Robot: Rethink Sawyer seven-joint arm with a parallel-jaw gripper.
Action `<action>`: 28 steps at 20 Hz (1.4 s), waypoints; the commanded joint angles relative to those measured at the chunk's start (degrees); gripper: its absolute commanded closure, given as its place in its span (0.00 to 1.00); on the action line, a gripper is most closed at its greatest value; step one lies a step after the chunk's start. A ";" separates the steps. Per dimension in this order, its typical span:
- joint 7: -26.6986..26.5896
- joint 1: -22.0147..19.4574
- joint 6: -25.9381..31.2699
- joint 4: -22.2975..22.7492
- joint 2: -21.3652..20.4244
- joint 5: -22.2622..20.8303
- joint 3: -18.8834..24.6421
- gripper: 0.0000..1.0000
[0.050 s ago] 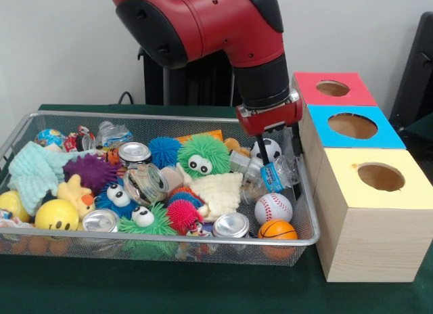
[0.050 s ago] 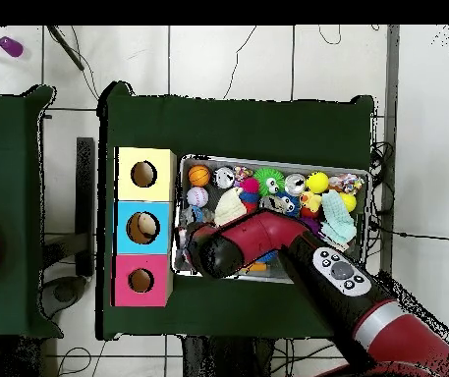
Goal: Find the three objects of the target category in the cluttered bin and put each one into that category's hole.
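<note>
My gripper (image 1: 278,173) reaches down into the right end of the wire bin (image 1: 162,241). It is open, one finger on each side of a crushed clear bottle with a blue label (image 1: 272,176). A soccer ball (image 1: 272,149) lies just behind the fingers. In front of them sit a baseball (image 1: 273,207) and a small basketball (image 1: 277,230). Several shiny cans, such as one at the front (image 1: 231,225), lie among fuzzy toys. In the overhead view the arm (image 2: 267,241) hides the gripper; the basketball (image 2: 199,175) and baseball (image 2: 197,196) show there.
Right of the bin stand three wooden boxes with a hole in each top: red, blue and yellow. A green fuzzy toy with eyes (image 1: 203,155), a yellow smiley ball (image 1: 57,215) and a mint cloth (image 1: 34,172) crowd the bin.
</note>
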 commanded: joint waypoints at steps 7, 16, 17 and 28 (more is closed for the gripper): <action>-22.83 -4.22 7.60 -4.33 4.68 -4.56 4.18 0.00; -23.08 -4.01 8.06 -5.73 4.19 -3.69 3.60 0.00; -22.60 -3.75 7.87 -5.63 4.01 -3.79 3.32 0.00; -19.14 -0.49 11.84 -6.96 0.51 -0.42 2.40 0.00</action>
